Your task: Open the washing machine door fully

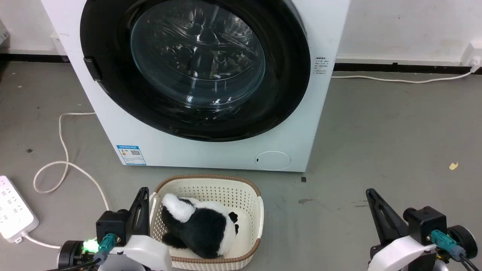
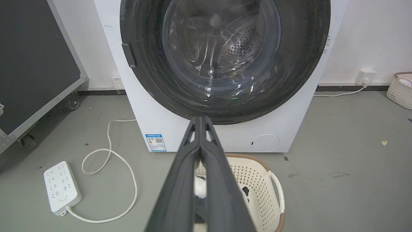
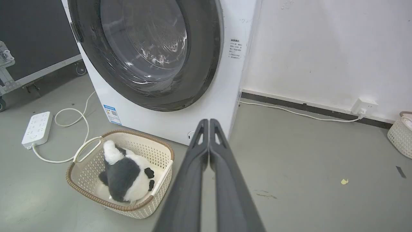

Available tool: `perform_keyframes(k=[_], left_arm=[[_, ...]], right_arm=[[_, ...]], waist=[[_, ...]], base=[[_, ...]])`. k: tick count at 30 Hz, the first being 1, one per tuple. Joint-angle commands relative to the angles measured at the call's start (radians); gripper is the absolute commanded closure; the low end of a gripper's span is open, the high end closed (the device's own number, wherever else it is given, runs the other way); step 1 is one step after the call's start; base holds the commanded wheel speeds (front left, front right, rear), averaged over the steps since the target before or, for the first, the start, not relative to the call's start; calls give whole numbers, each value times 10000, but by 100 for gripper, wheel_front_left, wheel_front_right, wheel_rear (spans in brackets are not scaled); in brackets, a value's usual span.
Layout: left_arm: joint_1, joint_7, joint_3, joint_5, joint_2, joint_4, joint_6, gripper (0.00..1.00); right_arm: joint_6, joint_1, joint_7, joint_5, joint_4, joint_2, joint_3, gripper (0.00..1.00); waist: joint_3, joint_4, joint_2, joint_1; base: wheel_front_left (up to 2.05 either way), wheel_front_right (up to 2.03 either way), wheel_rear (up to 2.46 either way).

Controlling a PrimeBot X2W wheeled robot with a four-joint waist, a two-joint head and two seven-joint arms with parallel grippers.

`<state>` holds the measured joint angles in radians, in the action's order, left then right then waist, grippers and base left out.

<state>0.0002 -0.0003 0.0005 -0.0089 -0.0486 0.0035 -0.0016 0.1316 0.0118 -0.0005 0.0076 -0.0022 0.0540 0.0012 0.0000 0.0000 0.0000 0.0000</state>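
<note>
Washing machine door (image 1: 197, 60): sat shut flush. Parked left pincer (image 1: 142, 194) and right pincer (image 1: 371, 194) low, closed, empty, before reaching.

The washing machine (image 1: 211, 154) is white, its door (image 1: 196, 64) glossy black around clear glass, its label (image 1: 131, 154) blue and white. The basket (image 1: 211, 177) is cream, patterned with small holes, with a brown woven rim. The plush toy (image 1: 199, 226) is black and white, the floor (image 1: 376, 131) grey, the power strip (image 1: 13, 212) white.
</note>
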Motion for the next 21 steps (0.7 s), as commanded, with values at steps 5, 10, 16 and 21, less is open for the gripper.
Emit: perform_keyframes(k=[5,10,16,21], left_arm=[[-2,3,-5,89,-16,-35,16,100],[-2,3,-5,89,-16,-35,16,100],[-2,3,-5,89,-16,-35,16,100],[-2,3,-5,89,-16,-35,16,100]], right_arm=[[-9,-118,5,-76,22,-38,-12,100],[-9,-118,5,-76,22,-38,-12,100],[-9,-118,5,-76,22,-38,-12,100],[-9,-118,5,-76,22,-38,-12,100]], waist=[[0,0,0,0],[0,0,0,0],[0,0,0,0],[0,0,0,0]], base=[[0,0,0],[0,0,0],[0,0,0],[0,0,0]])
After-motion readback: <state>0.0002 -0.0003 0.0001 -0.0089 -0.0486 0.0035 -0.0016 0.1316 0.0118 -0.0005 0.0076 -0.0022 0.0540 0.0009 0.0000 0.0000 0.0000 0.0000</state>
